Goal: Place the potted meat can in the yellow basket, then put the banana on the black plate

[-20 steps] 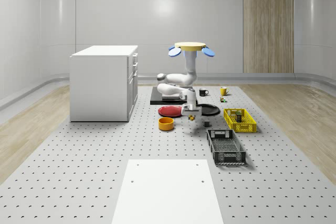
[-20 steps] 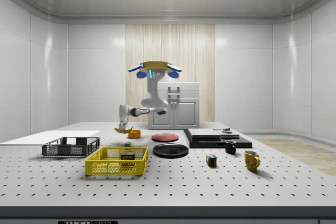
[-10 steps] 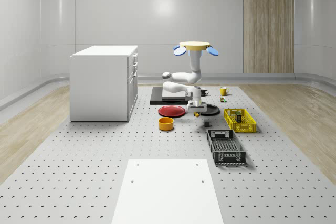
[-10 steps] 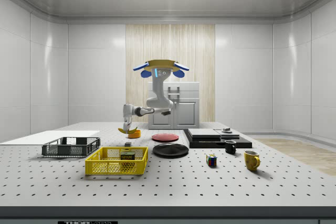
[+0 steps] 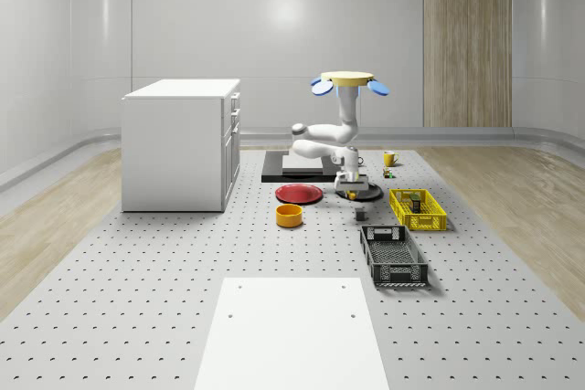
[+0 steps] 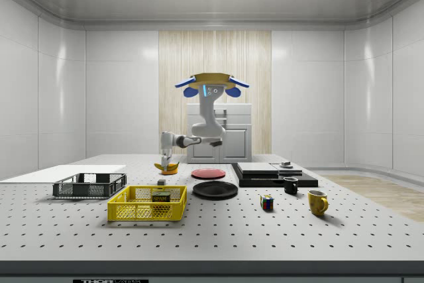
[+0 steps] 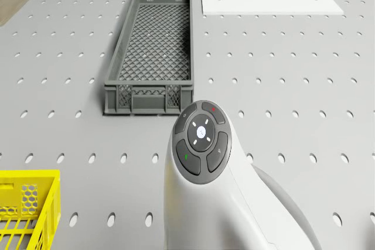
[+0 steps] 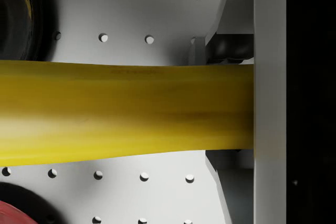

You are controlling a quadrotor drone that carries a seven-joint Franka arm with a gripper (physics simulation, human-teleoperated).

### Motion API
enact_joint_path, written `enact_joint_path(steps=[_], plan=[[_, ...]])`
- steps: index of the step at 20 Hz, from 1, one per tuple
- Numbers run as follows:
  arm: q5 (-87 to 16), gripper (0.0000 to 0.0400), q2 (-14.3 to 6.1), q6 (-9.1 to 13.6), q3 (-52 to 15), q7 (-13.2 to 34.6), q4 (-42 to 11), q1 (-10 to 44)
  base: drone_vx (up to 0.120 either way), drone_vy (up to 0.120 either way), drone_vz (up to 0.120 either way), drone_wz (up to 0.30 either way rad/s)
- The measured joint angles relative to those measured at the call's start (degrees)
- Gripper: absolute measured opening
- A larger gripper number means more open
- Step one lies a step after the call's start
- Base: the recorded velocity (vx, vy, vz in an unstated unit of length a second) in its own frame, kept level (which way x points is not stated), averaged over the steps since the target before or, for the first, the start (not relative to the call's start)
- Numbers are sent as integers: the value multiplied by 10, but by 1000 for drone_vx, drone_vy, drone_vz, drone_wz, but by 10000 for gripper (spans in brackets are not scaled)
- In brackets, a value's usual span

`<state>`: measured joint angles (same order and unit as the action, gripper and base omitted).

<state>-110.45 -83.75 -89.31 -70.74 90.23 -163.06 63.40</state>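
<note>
Perforated grey desk (image 5: 137, 271) carrying a white cabinet (image 5: 180, 143), a white sheet (image 5: 291, 331), a red plate (image 5: 299, 194), an orange bowl (image 5: 290, 216), a black plate (image 6: 215, 189), a black slab (image 6: 273, 173), a yellow basket (image 5: 418, 208) and a grey crate (image 5: 393, 256). Toward the side view's right stand a black mug (image 6: 290, 185), a colored cube (image 6: 266, 202) and a yellow mug (image 6: 317, 201).
</note>
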Motion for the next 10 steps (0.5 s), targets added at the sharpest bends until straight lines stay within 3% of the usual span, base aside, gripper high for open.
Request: enact_joint_path(steps=[10], plan=[[0,193,1,1,0,-1,0,0,-120,120,0,0]])
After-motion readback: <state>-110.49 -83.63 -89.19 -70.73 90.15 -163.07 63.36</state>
